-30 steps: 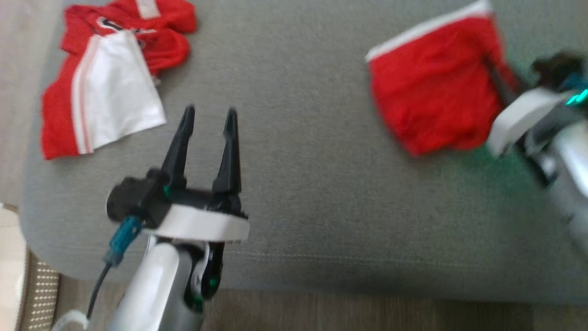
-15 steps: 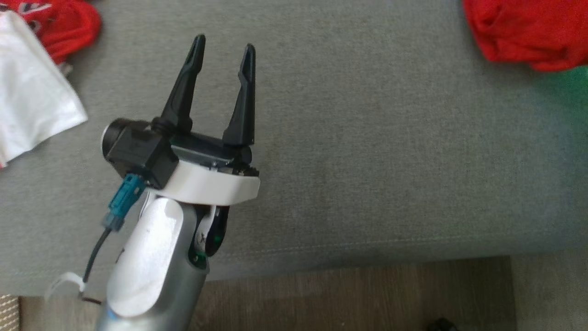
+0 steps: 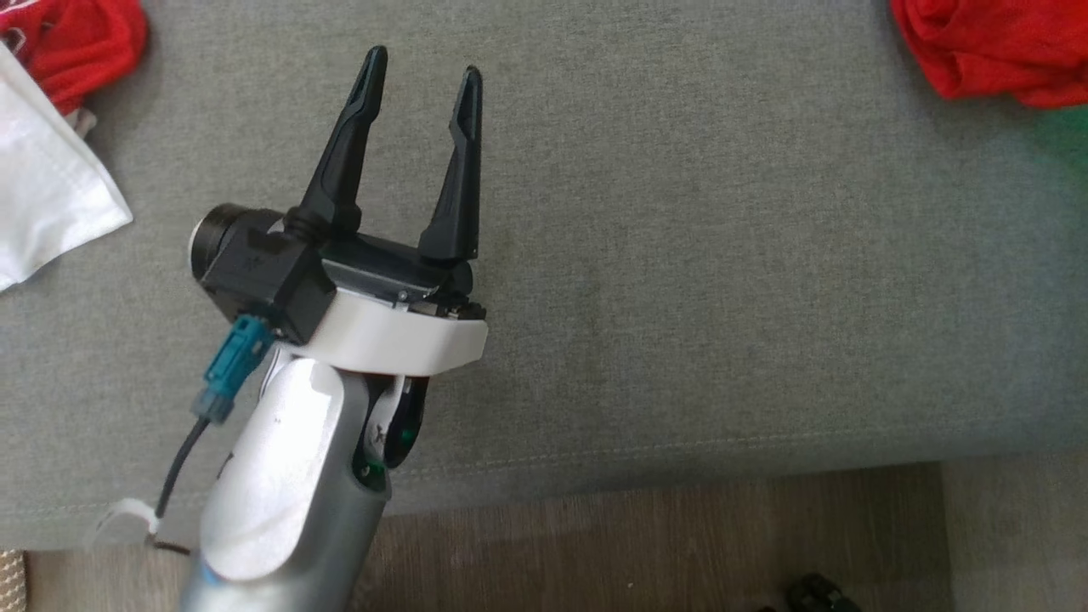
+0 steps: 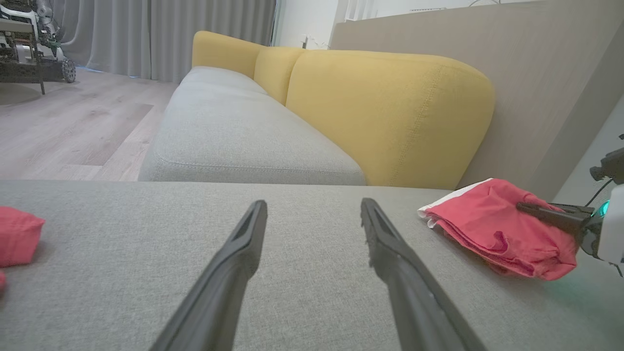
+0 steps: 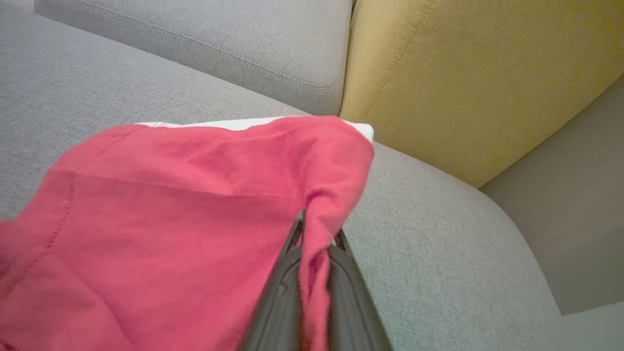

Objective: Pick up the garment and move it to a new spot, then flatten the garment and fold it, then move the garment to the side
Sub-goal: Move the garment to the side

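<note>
**Right gripper clamped on the folded red garment; left gripper spread over bare grey cloth**

In the head view, the left gripper (image 3: 423, 64) hangs over the grey cushion (image 3: 722, 255). Its two long, tapering black fingers stand well apart with nothing between them. The cushion is a tight, flat weave with one stitched seam along its rounded front edge, and pale wood floor (image 3: 637, 544) runs below it. The red garment (image 3: 994, 47) is a soft, rumpled lump at the top right, cut off by the frame. A second red and white garment (image 3: 51, 178) is cut off at the top left.

The left wrist view adds more. There the red garment lies as a thick, folded wad at the cushion's far right, near a plump yellow backrest (image 4: 390, 117), and a white band (image 4: 453, 197) peeps out at its back edge. The right gripper (image 4: 531, 209) reaches in from the right edge, its dark fingers closed together on the upper fold. Beyond are a grey sofa seat (image 4: 234, 136) and grey curtains (image 4: 170, 34).

In the right wrist view, the matte cloth is pinched into a ridge between the shut fingers, and a faint dotted stitch line crosses it. The fold hides how much cloth sits inside the grip, and the garment's lower left runs out of frame.

A small dark thing (image 3: 812, 591) at the head view's bottom edge is too cut off to name.
</note>
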Controlling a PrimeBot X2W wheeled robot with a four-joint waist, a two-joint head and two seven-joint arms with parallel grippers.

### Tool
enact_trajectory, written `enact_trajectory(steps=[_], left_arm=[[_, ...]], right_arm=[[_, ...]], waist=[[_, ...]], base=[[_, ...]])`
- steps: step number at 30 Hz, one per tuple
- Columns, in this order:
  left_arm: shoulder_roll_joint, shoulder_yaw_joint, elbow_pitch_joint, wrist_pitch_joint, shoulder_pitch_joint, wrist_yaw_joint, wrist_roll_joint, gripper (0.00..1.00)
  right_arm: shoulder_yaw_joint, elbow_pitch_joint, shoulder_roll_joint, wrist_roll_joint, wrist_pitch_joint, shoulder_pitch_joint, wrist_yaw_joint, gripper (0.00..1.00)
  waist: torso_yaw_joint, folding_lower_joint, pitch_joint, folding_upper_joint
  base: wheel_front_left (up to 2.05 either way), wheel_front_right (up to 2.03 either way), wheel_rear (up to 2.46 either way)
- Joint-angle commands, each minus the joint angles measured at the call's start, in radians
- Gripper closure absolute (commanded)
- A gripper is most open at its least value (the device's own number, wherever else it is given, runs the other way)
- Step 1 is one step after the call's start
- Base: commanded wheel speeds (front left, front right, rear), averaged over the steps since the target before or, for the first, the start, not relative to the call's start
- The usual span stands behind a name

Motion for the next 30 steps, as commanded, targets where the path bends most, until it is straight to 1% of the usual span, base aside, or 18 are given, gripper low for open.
enact_trajectory(steps=[1,2,12,16,19,22,25,30], left_arm=[[0.006,0.028,-0.037,-0.005,-0.012,-0.002,-0.009,0.0],[0.006,0.029,-0.036,-0.005,-0.011,-0.001,-0.011,0.0],[0.006,0.037,-0.034,-0.005,0.017,0.011,-0.044,0.0],[0.006,0.05,-0.039,-0.005,0.041,0.021,-0.057,0.0],[0.006,0.062,-0.04,-0.005,0.063,0.025,-0.065,0.0],[0.006,0.074,-0.042,-0.005,0.088,0.03,-0.072,0.0],[0.006,0.092,-0.045,-0.005,0.116,0.035,-0.077,0.0],[0.006,0.11,-0.038,-0.005,0.168,0.035,-0.075,0.0]], right_arm=[[-0.004,-0.013,-0.023,0.007,-0.01,0.012,0.0,0.18],[-0.003,-0.013,-0.021,0.014,-0.01,0.015,0.0,0.0],[-0.001,-0.015,-0.005,0.064,-0.012,0.033,0.0,0.0],[-0.023,-0.039,0.02,0.077,-0.013,0.034,0.0,0.0],[-0.046,-0.079,0.052,0.089,-0.014,0.055,0.0,0.0],[-0.095,-0.132,0.093,0.103,-0.015,0.103,0.0,0.0],[-0.14,-0.193,0.146,0.11,-0.015,0.168,0.0,0.0],[-0.202,-0.299,0.237,0.085,-0.015,0.299,0.0,0.0]], waist=[[0.002,-0.0001,-0.003,0.0001],[0.003,-0.0001,-0.007,0.0001],[0.024,-0.0001,-0.093,0.0001],[0.039,-0.0001,-0.141,0.0001],[0.058,-0.0001,-0.187,0.0001],[0.083,-0.0001,-0.24,0.0001],[0.103,-0.0001,-0.287,0.0001],[0.134,-0.0001,-0.35,0.0001]], base=[[0.0,0.0,0.0],[0.0,0.0,0.0],[0.0,0.0,0.0],[0.0,0.0,0.0],[0.0,0.0,0.0],[0.0,0.0,0.0],[0.0,0.0,0.0],[0.0,0.0,0.0]])
